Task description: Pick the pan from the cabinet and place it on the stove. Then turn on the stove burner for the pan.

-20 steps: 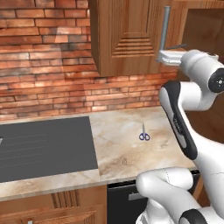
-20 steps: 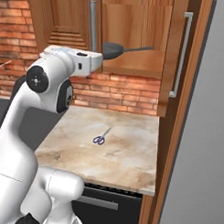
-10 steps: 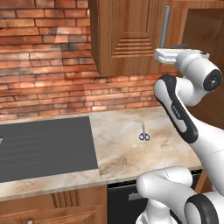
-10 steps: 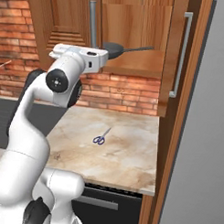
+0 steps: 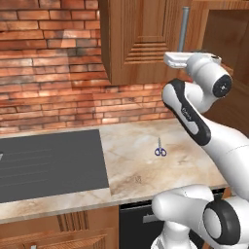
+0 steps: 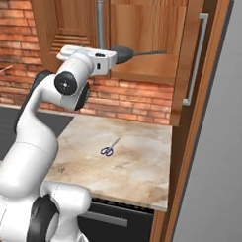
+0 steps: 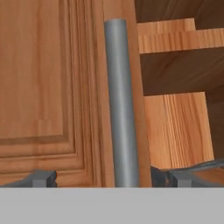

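Before raised-panel wooden cabinet (image 7: 43, 87), fingers (image 7: 43, 178) spread, seemingly astride round metal bar (image 7: 121, 109).

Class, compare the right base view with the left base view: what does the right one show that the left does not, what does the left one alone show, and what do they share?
Right base view alone: the pan on the shelf of the open cabinet, its long handle pointing right, and the opened door's grey bar handle beside a tall grey panel.

Left base view alone: most of the dark stove top at the left of the counter.

Both: the brick wall, the marble counter, the small blue-handled scissors lying on it, the closed door's bar handle, and the white arm raised to that door.
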